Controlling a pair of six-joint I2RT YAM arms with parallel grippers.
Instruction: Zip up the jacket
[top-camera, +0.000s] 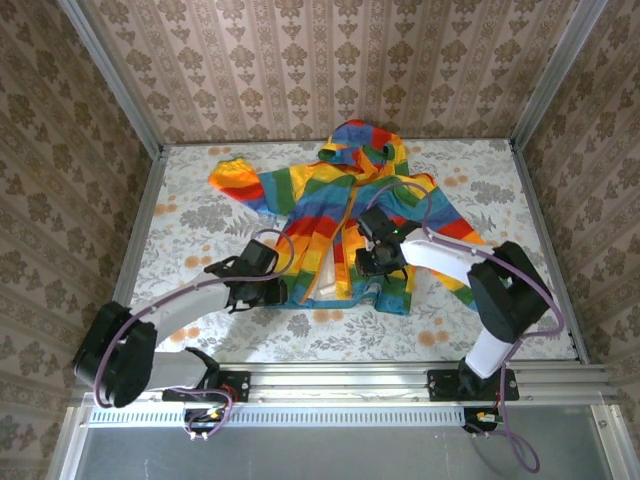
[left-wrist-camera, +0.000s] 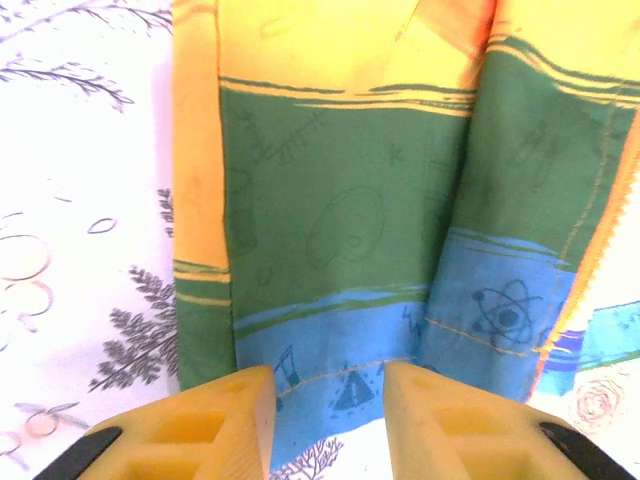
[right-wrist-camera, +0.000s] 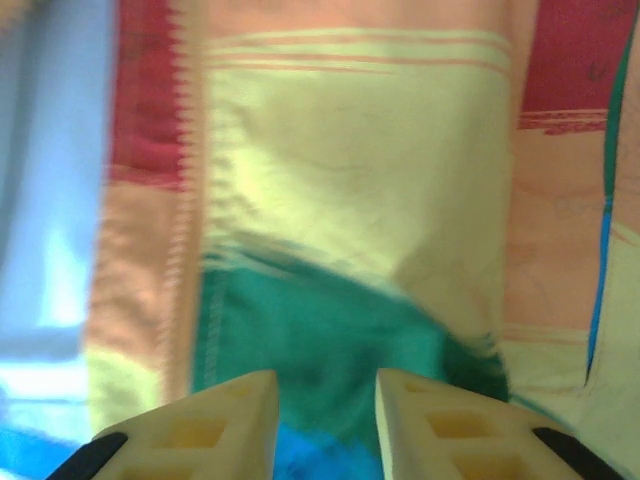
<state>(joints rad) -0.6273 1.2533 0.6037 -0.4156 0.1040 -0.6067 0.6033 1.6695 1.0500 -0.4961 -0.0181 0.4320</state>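
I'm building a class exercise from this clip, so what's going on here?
Two robot arms are working on a rainbow-striped child's jacket lying on the floral table. The left gripper is open over the blue hem of one front panel. The right gripper is open over the green stripe of the other. The front panels lie apart, so the orange zipper is not yet joined.
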